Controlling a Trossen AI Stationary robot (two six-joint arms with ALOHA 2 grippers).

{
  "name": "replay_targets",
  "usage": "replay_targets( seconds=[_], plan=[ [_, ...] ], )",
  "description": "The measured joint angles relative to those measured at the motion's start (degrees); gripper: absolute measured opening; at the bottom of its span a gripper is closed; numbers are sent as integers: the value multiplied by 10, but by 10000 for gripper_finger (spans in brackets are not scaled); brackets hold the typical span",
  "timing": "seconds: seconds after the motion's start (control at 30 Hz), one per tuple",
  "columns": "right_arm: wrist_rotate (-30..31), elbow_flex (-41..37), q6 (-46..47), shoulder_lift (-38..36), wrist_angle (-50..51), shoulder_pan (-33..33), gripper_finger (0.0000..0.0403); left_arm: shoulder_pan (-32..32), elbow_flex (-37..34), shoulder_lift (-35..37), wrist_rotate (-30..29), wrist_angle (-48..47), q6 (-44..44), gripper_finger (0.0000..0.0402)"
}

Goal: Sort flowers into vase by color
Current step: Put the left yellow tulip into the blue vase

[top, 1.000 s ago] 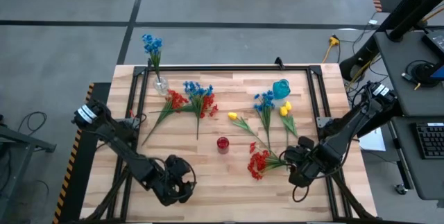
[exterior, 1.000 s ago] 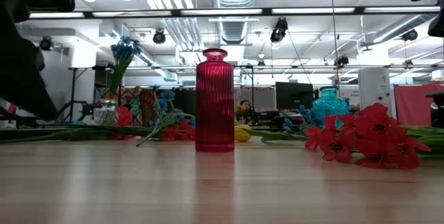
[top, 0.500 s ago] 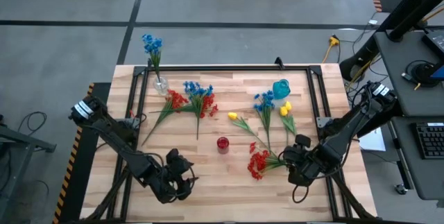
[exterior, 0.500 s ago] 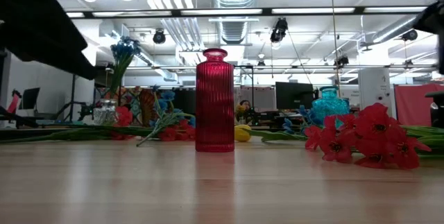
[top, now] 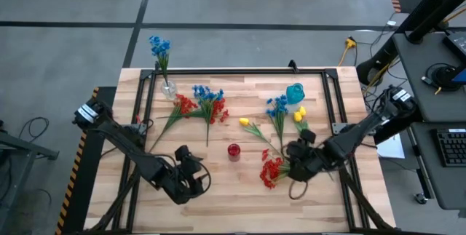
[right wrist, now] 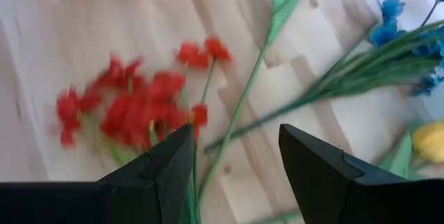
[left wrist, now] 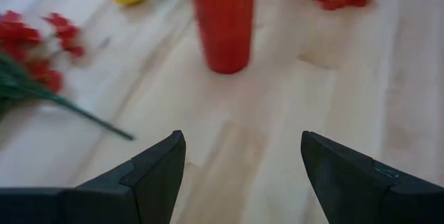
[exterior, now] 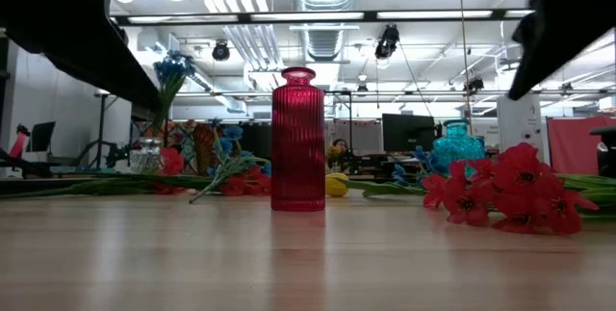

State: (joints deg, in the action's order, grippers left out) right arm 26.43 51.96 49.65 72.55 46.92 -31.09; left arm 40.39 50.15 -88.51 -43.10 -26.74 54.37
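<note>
A ribbed red vase (top: 233,150) stands upright on the wooden table (top: 240,198), mid-front. Red flowers (top: 271,169) lie on their side to its right, their green stems running toward the right edge. My right gripper (top: 293,164) hovers open over those stems (right wrist: 236,113), beside the red blooms (right wrist: 135,109). My left gripper (top: 199,178) is open near the front, left of the red vase (left wrist: 222,19), pointing at it. A mixed red and blue bunch (top: 202,104), yellow buds (top: 247,122) and blue sprigs (top: 277,105) lie flat farther back.
A teal vase (top: 294,92) stands at the far right. At the far left a clear vase (top: 169,88) holds a blue sprig (top: 159,46). A black frame (top: 240,70) rims the table. Bare wood lies along the front edge between the arms.
My left gripper has moved toward the far side, closer to the red vase, rolling as it went. My right gripper has swung toward the table's left, coming over the red flowers' stems. Both stay open; no flower has moved.
</note>
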Motion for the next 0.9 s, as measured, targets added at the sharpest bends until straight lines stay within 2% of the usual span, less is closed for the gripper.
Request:
replay_targets(
  seconds=[0.23,0.43,0.6,0.9],
  plan=[
    [-45,0,-34,6,-49,102,213,0,0,42,-20,-51,-19,268],
    [-59,0,-92,30,-88,151,253,0,0,66,-44,-78,-38,268],
    [-58,0,-164,83,-153,182,276,0,0,72,-67,-78,-48,268],
    [-59,0,-224,171,-229,240,266,0,0,72,-70,-76,-27,268]
  ],
)
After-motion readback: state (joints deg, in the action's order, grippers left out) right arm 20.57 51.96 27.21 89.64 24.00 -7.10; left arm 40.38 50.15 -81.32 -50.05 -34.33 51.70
